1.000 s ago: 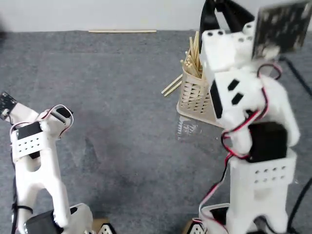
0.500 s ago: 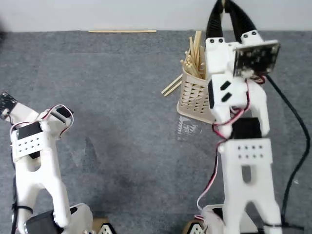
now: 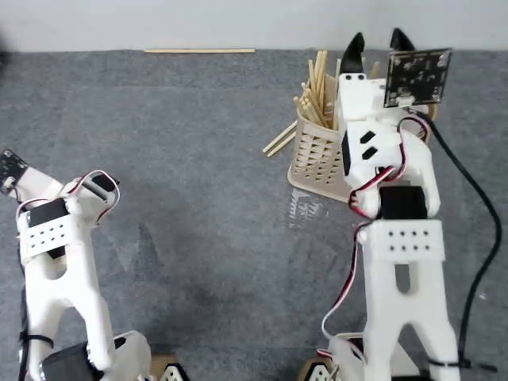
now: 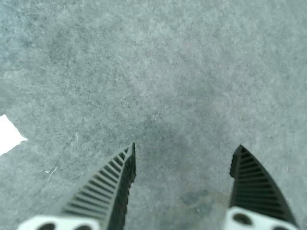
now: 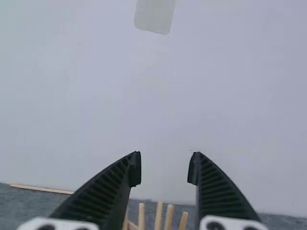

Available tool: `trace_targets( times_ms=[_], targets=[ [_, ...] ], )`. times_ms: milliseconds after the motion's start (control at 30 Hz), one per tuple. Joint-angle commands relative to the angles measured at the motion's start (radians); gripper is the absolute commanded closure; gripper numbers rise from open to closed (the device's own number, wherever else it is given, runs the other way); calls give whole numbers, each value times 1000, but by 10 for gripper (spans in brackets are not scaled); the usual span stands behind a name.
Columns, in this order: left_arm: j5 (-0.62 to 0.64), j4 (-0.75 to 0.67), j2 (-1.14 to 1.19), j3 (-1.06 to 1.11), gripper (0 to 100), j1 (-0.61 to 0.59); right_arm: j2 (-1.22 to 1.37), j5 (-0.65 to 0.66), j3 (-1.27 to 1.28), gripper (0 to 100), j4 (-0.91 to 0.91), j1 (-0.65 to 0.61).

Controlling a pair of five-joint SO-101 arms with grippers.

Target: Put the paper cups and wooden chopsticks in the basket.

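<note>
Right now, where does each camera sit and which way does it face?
High view: fixed above the table, looking down on the grey mat, basket and both arms.
Left wrist view: on the left arm, pointing down at the mat; the left gripper shows, open.
Right wrist view: on the right arm, facing the white wall above the basket's chopsticks; the right gripper shows, open.
Shared: high and right wrist views both show those chopsticks and the loose chopstick by the wall.

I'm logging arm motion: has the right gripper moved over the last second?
Yes. In the high view the right gripper has drawn back from the picture's top edge, and its tips are now beside the tops of the chopsticks standing in the basket.
</note>
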Motion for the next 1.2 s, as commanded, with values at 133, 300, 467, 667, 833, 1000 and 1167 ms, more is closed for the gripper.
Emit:
trace_targets(
  times_ms=[133, 300, 467, 667, 833, 1000, 1167],
  targets=[
    [-35, -17, -44, -4, 695, 2, -179, -100, -141, 885, 472, -124],
    [-107, -58, -44, -4, 695, 5, -289, -196, -141, 887, 720, -128],
    [-295, -92, -44, -12, 695, 44, -390, -236, -46, 887, 901, -65],
    [-543, -44, -44, -62, 713, 221, -562, -345, 198, 887, 920, 119],
    [-655, 103, -40, -217, 732, 318, -717, -370, 399, 885, 920, 248],
    [-786, 265, 89, -410, 732, 442, -829, -373, 555, 886, 886, 323],
    [-822, 308, 364, -638, 732, 528, -900, -373, 713, 887, 719, 401]
  ],
)
